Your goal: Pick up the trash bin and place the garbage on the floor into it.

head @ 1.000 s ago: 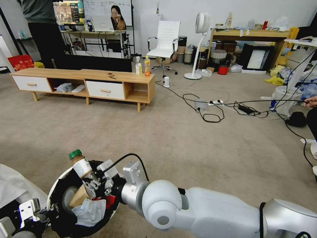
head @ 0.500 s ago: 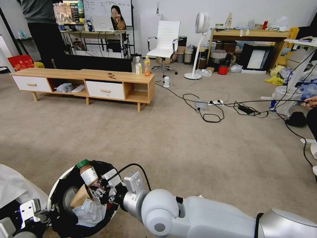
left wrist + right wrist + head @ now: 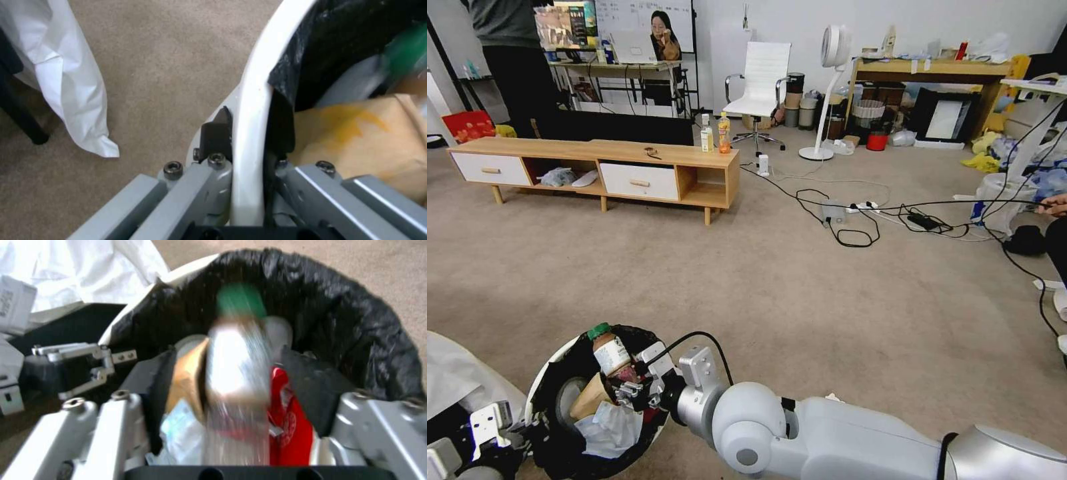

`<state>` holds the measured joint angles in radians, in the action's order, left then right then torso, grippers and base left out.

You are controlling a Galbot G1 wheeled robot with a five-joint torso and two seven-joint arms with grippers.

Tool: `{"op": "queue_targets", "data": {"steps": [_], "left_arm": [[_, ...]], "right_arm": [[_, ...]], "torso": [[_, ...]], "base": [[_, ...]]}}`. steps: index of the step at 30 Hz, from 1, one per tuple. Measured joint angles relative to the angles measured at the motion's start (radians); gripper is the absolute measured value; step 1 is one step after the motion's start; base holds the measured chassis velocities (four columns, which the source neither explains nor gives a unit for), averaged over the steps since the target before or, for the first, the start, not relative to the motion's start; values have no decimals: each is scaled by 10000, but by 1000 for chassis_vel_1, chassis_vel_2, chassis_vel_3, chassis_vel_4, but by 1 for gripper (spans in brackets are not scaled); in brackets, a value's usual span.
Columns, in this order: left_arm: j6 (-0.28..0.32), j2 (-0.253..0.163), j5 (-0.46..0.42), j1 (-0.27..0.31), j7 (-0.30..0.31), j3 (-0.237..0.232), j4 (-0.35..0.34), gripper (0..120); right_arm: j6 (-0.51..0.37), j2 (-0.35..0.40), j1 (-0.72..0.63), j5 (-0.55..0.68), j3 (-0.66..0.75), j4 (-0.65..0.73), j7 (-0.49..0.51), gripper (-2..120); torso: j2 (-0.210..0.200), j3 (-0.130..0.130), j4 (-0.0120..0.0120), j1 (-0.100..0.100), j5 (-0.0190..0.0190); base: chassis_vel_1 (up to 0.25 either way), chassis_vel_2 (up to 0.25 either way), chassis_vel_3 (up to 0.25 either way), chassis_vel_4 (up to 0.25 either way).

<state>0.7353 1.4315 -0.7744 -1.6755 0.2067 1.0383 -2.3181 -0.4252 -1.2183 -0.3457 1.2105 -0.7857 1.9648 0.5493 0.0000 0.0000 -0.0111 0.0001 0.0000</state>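
Holding item: trash bin (image 3: 554, 373), white w/ black bag over rim, low at robot's left front, raised off the floor (image 3: 800, 300) per task judgement. Left hand (image 3: 247, 146) clamped on bin rim, one finger outside the wall, one inside.

Item in transit: small bottle (image 3: 612, 350), green cap, brownish contents, standing cap-up in the bin mouth. Right hand (image 3: 630, 393) reaches in over the rim; in the right wrist view the fingers (image 3: 153, 386) stand apart either side of the bottle, so it looks let go or nearly so. Bottle blurred there, contact not certain.

Contents already in bin: brown cardboard piece (image 3: 587, 397); white tissue (image 3: 607, 427); red packet or can (image 3: 285, 413), can't tell which.

Floor check: carpet ahead shows a small white scrap just beyond the right arm, plastic bags and other loose things at the right; cables and furniture too, well apart from bin.

Status: judged near complete. Left: bottle settled fully inside, right hand out of bin.
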Motion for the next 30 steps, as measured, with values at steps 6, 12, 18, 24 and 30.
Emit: {"op": "queue_targets", "data": {"steps": [6, 12, 18, 24, 30], "left_arm": [[0, -10, 0, 20, -5, 0, 45, 1], [0, -12, -1, 44, -8, 0, 109, 1], [0, -1, 15, 55, -10, -13, 147, 1], [0, 8, 19, 70, -11, 9, 179, 1], [0, 42, 35, 81, -13, 44, 230, 1]], "right_arm": [[-16, 14, 51, 47, 9, 91, -4, 88], [-31, 100, 49, 80, 95, 233, 3, 99], [-33, 242, 48, 53, 496, 503, 19, 100], [-37, 623, 169, -51, 1346, 1059, 0, 100], [233, 1526, 226, -504, 2820, 1728, -122, 100]], "torso": [[0, 0, 0, 0, 0], [0, 0, 0, 0, 0], [0, 0, 0, 0, 0], [-1, 0, 0, 0, -1], [0, 0, 0, 0, 0]], "base": [[0, 0, 0, 0], [0, 0, 0, 0], [0, 0, 0, 0], [0, 0, 0, 0], [0, 0, 0, 0]]}}
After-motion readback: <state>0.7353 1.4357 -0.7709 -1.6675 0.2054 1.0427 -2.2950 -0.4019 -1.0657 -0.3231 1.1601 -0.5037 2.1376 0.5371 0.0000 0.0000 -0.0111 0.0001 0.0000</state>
